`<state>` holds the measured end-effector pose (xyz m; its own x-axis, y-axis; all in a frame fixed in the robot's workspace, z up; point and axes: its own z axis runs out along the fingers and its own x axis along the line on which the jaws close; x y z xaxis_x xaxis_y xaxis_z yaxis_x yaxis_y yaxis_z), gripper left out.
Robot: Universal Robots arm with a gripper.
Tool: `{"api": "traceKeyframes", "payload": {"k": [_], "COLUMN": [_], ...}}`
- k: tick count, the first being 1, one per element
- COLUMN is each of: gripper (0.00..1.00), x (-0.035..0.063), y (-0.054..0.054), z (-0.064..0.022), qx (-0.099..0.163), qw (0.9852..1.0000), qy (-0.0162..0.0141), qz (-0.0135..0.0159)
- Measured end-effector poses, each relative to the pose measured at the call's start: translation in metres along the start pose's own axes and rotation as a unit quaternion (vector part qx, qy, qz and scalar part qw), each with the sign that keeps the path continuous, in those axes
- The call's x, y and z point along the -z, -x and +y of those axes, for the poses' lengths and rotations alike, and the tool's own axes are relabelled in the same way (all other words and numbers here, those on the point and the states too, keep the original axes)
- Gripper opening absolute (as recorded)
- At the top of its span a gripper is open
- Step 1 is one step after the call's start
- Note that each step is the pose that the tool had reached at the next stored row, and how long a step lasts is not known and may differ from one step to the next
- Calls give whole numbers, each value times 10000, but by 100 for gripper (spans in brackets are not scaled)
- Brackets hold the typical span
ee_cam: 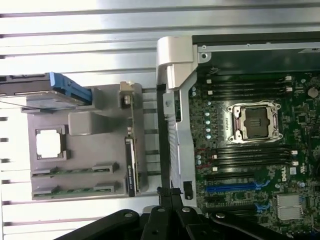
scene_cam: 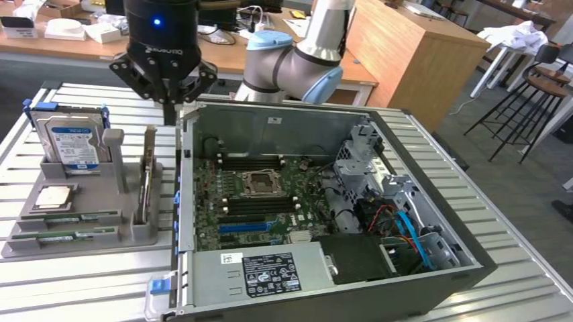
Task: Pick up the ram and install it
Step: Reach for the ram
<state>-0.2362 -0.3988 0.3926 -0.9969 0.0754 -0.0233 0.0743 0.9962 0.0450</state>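
Observation:
Two ram sticks (scene_cam: 67,219) (ee_cam: 75,171) lie on edge in the front slots of a grey holder (scene_cam: 90,235) (ee_cam: 80,135), thin green strips between grey clips. The second stick (scene_cam: 61,236) (ee_cam: 75,191) sits just beside the first. My gripper (scene_cam: 168,115) (ee_cam: 170,192) hangs shut with nothing in it, above the gap between the holder and the open computer case (scene_cam: 430,201). It is well above and behind the sticks. The motherboard's long black memory slots (scene_cam: 257,162) (ee_cam: 250,86) flank the bare processor socket (scene_cam: 262,180) (ee_cam: 256,121).
The holder also carries a hard drive (scene_cam: 72,144) (ee_cam: 55,87) standing upright, a square processor chip (scene_cam: 54,196) (ee_cam: 49,143) and an upright card (scene_cam: 147,174) (ee_cam: 131,167). The case wall (scene_cam: 184,188) rises beside the holder. A drive cage (scene_cam: 367,157) and power supply (scene_cam: 259,272) fill the case's edges.

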Motion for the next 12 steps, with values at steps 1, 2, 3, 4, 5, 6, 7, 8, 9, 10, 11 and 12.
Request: {"api": "traceKeyframes", "payload": {"k": [1,2,3,4,5,6,7,8,9,10,11,12], "gripper": [10,10,10,10,10,10,10,10,10,10,10,10], "x": [0,1,2,3,3,4,5,5,6,7,7,8], "y": [-32,-65,-94,-129,-161,-193,-226,-259,-291,-324,-358,-393], "z": [-2,-5,-7,-10,-12,-14,-17,-19,-22,-24,-27,-29], "qx": [0,1,1,1,1,0,0,0,0,1,1,1], "qw": [10000,10000,10000,10000,10000,10000,10000,10000,10000,10000,10000,10000], "qy": [0,0,0,0,0,0,0,0,0,0,0,0], "qz": [0,0,0,0,0,0,0,0,0,0,0,0]}}
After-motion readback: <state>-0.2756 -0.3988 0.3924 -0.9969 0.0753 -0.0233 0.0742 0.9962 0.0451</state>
